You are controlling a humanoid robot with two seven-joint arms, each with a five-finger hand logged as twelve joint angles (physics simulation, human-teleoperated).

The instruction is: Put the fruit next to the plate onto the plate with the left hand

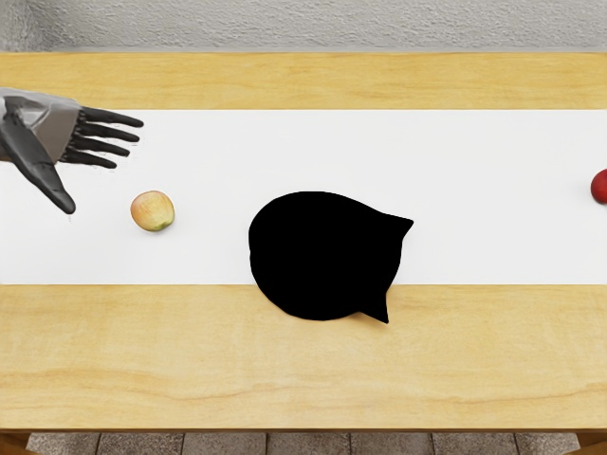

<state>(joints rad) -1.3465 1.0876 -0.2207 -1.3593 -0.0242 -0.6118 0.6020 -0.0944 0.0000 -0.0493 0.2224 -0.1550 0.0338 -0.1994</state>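
On the white runner [455,152], left of centre, I see the fruit [152,210]: a small round one, yellowish with a pink blush, resting on the cloth by itself. To its right, with a strip of bare cloth between them, lies the plate [322,254], a flat black shape with two pointed corners on its right side; the fruit sits off it. Up and to the left of the fruit hangs the left hand [57,142], its arm coming in from the picture's left edge. I read it as wide and holding nothing: the dark fingers [106,135] stretch out, spread, toward the right, and the thumb [45,178] points down, apart from the fruit. Far off at the right edge, a red fruit [599,186] is partly cut off by the frame. The runner crosses a pale wooden table [303,360].
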